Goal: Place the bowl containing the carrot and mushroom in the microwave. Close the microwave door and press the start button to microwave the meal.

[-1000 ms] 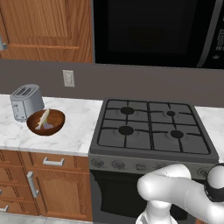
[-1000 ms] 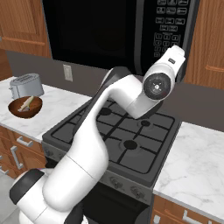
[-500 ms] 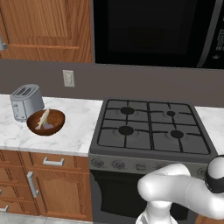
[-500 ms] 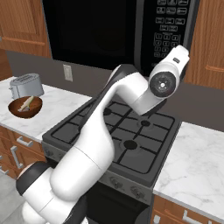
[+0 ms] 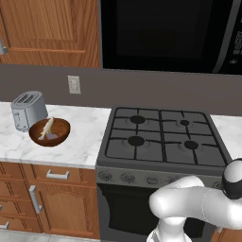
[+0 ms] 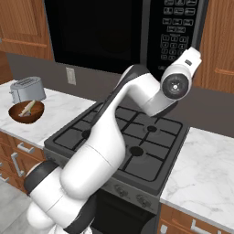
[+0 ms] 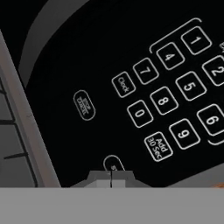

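The black microwave (image 5: 165,35) hangs above the stove with its microwave door (image 6: 96,32) closed; the dark window shows nothing inside. The bowl, the carrot and the mushroom are hidden. The button panel (image 6: 183,27) is on the microwave's right side. My gripper (image 7: 111,178) is shut, and its tips are right against an oval button (image 7: 112,163) low on the panel, right of the Stop/Clear button (image 7: 83,105) and below Add 30 Sec (image 7: 158,146). In the right base view the arm reaches up over the stove, with the gripper (image 6: 196,51) at the panel's lower edge.
A gas stove (image 5: 163,139) is under the microwave. On the marble counter (image 5: 80,142) to the left are a darker brown bowl with food (image 5: 49,132) and a toaster (image 5: 28,109). Wooden cabinets (image 5: 52,33) flank the microwave.
The hand has moved up and to the right, closer to the button panel. The gripper has stayed shut.
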